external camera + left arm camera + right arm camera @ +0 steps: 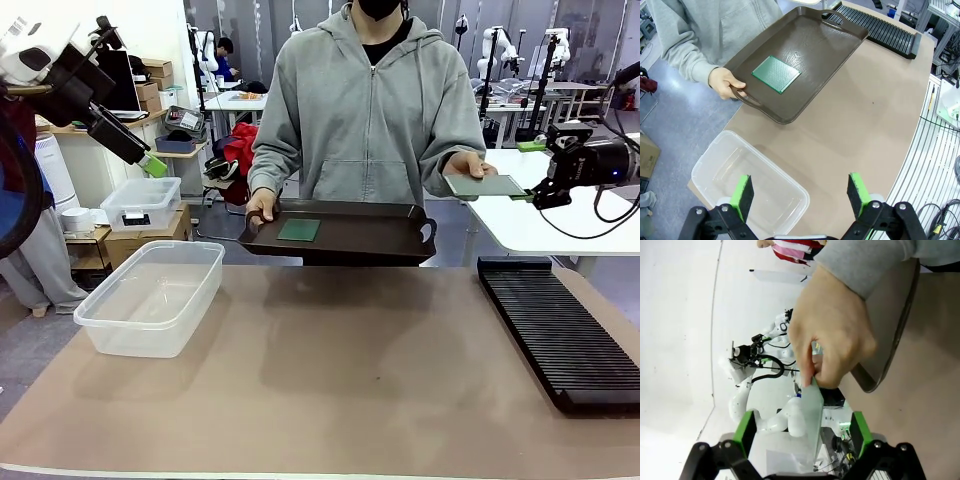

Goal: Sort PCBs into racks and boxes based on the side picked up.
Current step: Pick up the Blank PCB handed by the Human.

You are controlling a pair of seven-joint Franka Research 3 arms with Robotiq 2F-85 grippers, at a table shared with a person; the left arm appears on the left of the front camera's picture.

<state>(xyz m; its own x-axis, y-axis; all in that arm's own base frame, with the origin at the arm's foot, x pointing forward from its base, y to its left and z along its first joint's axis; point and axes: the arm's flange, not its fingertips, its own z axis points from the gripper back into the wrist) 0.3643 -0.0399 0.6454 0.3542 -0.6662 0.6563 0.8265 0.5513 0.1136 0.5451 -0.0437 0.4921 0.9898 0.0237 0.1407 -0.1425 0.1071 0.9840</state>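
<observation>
As the right gripper (802, 416) stands with jaws wide and the longer PCB (812, 405) edge-on between its pads (746, 426), untouched, closing is judged the step in hand. Recommended: centre the board between the pads, close on its free end clear of the person's hand (832, 335), and draw away only once the person lets go. Left gripper (800, 176) likewise wide and empty, hovering above the box (755, 160). Rack (560, 320) lies on the table (350, 370) at the robot's right. Farther off, the squarer PCB (298, 230) rests flat on the tray (370, 230) the person holds.

Glossy brown plastic tray (830, 45), clear plastic tub (150, 295), matt ribbed black rack (560, 330)
</observation>
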